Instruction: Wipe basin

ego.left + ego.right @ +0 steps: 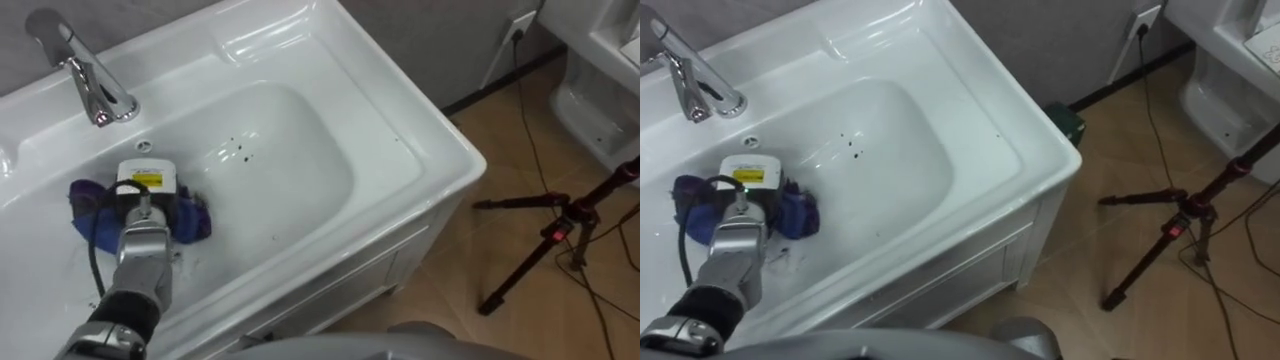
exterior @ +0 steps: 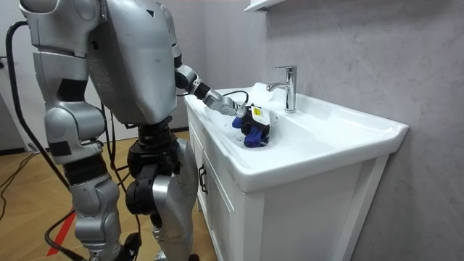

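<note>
The left hand reaches down into the basin and rests on a crumpled dark blue cloth. Whether it grips the cloth or only presses on it I cannot tell. The cloth lies bunched near the middle of the bowl, spilling out on both sides of the hand. Print on the hand's white tag is too small to read. Just behind stands a chrome tap at the middle of the back edge. A few dark specks dot the bowl's right side. A black tripod stands on the tiled floor beyond the basin's right edge.
</note>
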